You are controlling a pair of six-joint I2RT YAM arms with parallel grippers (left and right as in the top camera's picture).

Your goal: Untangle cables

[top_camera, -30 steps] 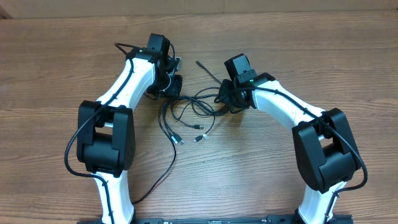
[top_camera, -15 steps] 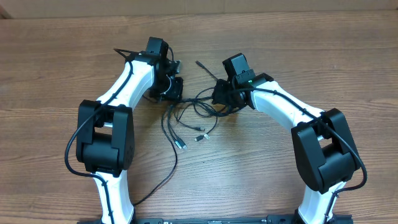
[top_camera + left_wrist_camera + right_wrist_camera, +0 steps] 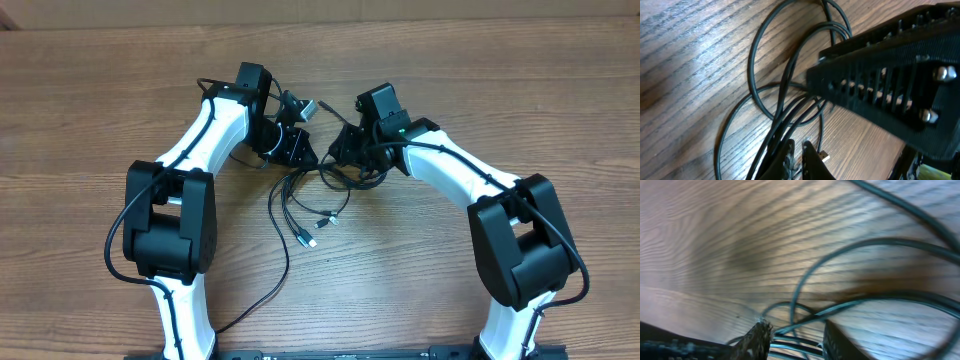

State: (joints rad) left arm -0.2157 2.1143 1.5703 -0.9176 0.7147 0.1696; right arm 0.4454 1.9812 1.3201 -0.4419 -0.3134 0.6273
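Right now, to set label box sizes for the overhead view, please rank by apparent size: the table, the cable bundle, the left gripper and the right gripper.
1. table, which fills the view
2. cable bundle
3. left gripper and right gripper: they look about alike, so they are not ranked against each other

The cables [image 3: 296, 190] are black, the table [image 3: 500, 100] brown with streaky wood grain, the arms [image 3: 205, 135] white and black.

The wooden bench [image 3: 100, 120] carried a loose tangle of thin black cables [image 3: 300, 195] near its middle, their plug ends [image 3: 312, 240] lying toward the near edge, one long strand [image 3: 272, 285] trailing closer still.
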